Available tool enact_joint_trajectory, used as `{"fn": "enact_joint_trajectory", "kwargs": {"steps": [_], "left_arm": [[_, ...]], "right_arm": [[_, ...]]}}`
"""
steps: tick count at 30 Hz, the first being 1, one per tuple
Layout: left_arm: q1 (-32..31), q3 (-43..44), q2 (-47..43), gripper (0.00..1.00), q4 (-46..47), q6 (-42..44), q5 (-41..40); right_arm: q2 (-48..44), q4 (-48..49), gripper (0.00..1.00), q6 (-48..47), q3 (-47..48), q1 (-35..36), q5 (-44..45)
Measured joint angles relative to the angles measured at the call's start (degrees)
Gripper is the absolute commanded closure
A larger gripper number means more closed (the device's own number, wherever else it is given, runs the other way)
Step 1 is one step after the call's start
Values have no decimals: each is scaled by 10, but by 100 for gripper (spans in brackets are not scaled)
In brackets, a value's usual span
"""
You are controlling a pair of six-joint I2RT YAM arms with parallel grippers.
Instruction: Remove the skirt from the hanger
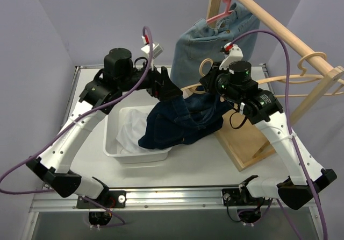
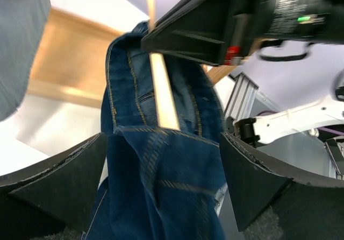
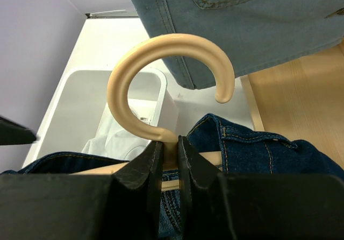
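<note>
Right pincer (image 3: 170, 143): closed tight on the neck of the wooden hanger (image 3: 166, 40), just beneath its hook. Purpose, by judgement: to hold the hanger steady and clear of the rail while the cloth is drawn away.

Left pincer (image 2: 162, 138): jaws spread wide, one finger on either side of the skirt's waistband. Cloth lies between them, with nothing clamped as far as shows. Placed, it seems, to close on the band and pull it off the bar.

Skirt (image 1: 177, 124), dark denim: centre of the top view, waist threaded on the hanger bar, lower part draped over the right-hand rim of the white bin (image 1: 110, 143). Not yet freed.

White cloth (image 1: 131, 129): inside the bin.

Pale denim garment (image 1: 209, 41): upper centre, hung by a pink hanger (image 1: 223, 6) from the wooden rail (image 1: 279, 33). No part of this job.
</note>
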Motion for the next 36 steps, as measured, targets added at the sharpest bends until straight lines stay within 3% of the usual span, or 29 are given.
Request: {"fn": "enact_joint_trajectory", "kwargs": {"steps": [6,10,13,20,22,23,25,36], "left_arm": [[-17,5,37,2,-29,0,-26],[-19,9,38,30,-36,-4,-32],[-20,8,33,43,-31,-9,-34],[-20,-18,0,62,10,-24,-35],[-20,-28,-7,77,22,-27,-35],[-20,-30,-9,78,25,-29,-35],[-20,-33,-9,97,28,-30,-35],[-20,-44,-35,98,20,-22,-75]], "right_arm": [[-11,0,100,-11,0,4,-4],[-15,1,100,-15,-1,4,-4],[-15,4,100,-15,-9,4,-4],[-15,4,100,-15,-32,7,-4],[-15,4,100,-15,-35,7,-4],[-15,4,100,-15,-36,7,-4],[-15,5,100,-15,-36,7,-3],[-22,-2,100,-1,-38,14,58]]}}
